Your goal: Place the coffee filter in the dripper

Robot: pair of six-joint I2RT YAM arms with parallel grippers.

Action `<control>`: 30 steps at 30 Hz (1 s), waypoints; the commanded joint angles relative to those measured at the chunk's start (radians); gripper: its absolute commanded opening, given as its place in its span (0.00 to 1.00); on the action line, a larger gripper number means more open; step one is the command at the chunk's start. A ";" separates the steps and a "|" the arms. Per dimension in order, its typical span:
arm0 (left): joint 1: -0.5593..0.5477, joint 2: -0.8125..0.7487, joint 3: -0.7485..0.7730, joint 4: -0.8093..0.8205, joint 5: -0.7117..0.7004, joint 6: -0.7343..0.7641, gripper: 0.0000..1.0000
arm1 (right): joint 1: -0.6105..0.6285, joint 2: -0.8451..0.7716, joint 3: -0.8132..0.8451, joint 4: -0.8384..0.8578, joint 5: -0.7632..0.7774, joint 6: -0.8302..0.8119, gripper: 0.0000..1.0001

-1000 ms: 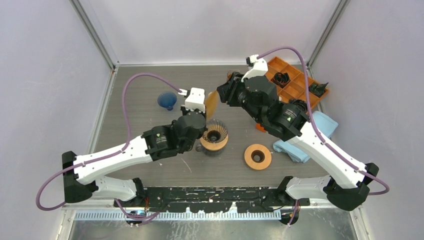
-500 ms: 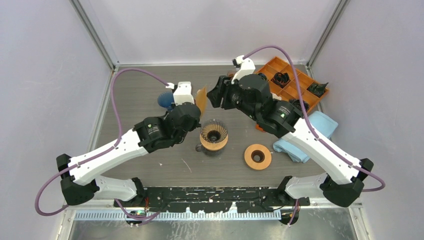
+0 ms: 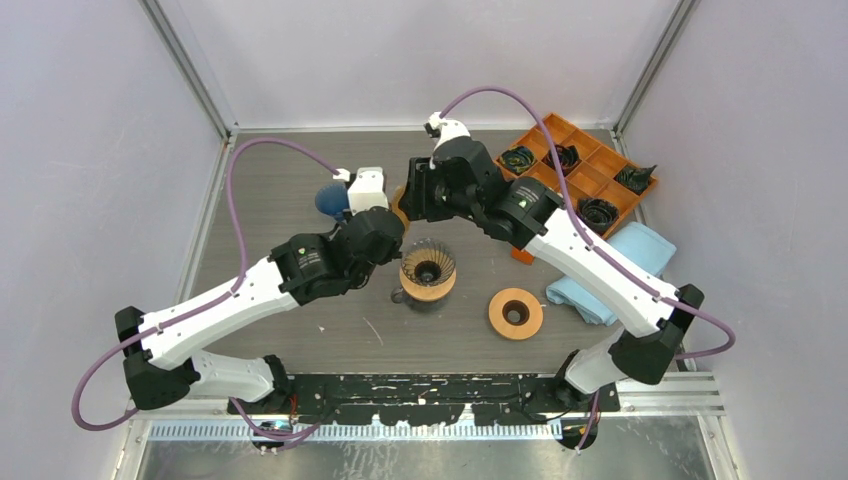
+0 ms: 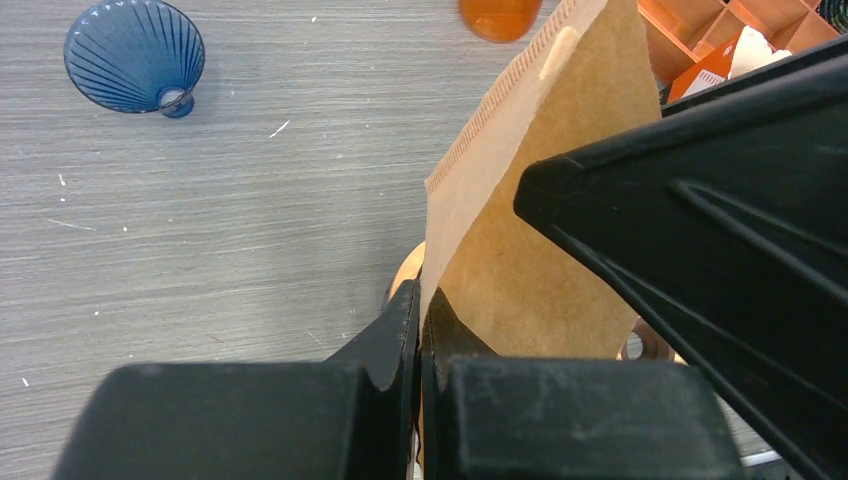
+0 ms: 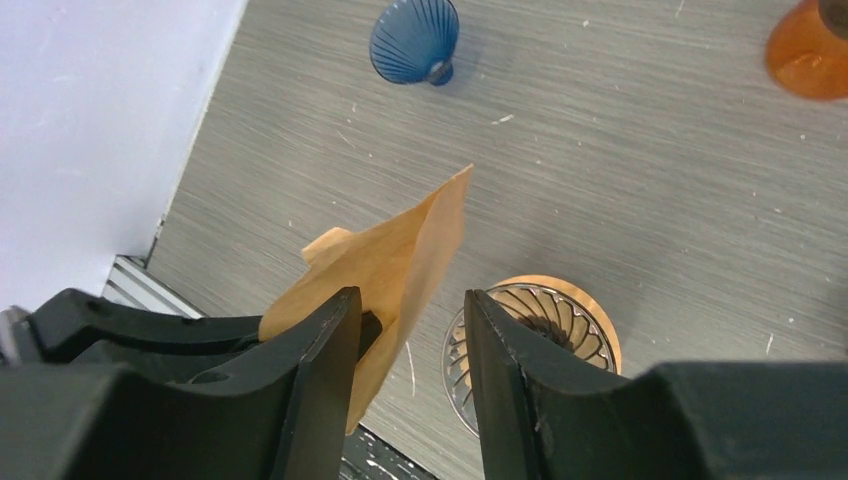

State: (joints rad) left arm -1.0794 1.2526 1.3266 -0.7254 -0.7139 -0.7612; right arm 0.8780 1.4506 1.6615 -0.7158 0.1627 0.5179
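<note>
My left gripper (image 4: 420,310) is shut on the lower edge of the brown paper coffee filter (image 4: 530,220), which it holds upright above the table. The filter (image 3: 400,199) hangs just behind the dripper (image 3: 428,268), a clear ribbed cone on an orange base. My right gripper (image 5: 405,350) is open, its fingers (image 5: 320,370) standing on either side of the filter's (image 5: 390,260) free edge without pinching it. In the right wrist view the dripper (image 5: 530,340) sits below and to the right of the filter. The right gripper (image 3: 415,190) is close against the left gripper (image 3: 385,208).
A blue ribbed dripper (image 3: 333,200) stands at the back left. An orange ring (image 3: 515,312) lies right of the dripper. An orange compartment tray (image 3: 580,170) with black parts and a blue cloth (image 3: 630,255) are at the right. An orange cup (image 5: 810,50) is behind.
My right arm has swung left until its open fingers straddle the filter. My left gripper carried the filter a little left, then held still.
</note>
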 commanded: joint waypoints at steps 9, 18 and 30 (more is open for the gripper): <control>0.002 -0.049 -0.029 0.054 -0.073 -0.031 0.00 | 0.006 0.100 0.138 -0.163 0.034 -0.006 0.35; 0.043 -0.069 -0.074 0.060 -0.041 -0.082 0.00 | 0.006 0.146 0.205 -0.247 0.095 -0.058 0.24; 0.076 -0.098 -0.094 0.052 0.039 -0.086 0.17 | 0.006 0.180 0.243 -0.293 0.033 -0.133 0.05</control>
State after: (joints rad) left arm -1.0134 1.1950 1.2373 -0.7082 -0.6994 -0.8356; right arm 0.8780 1.6375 1.8496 -1.0065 0.2295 0.4267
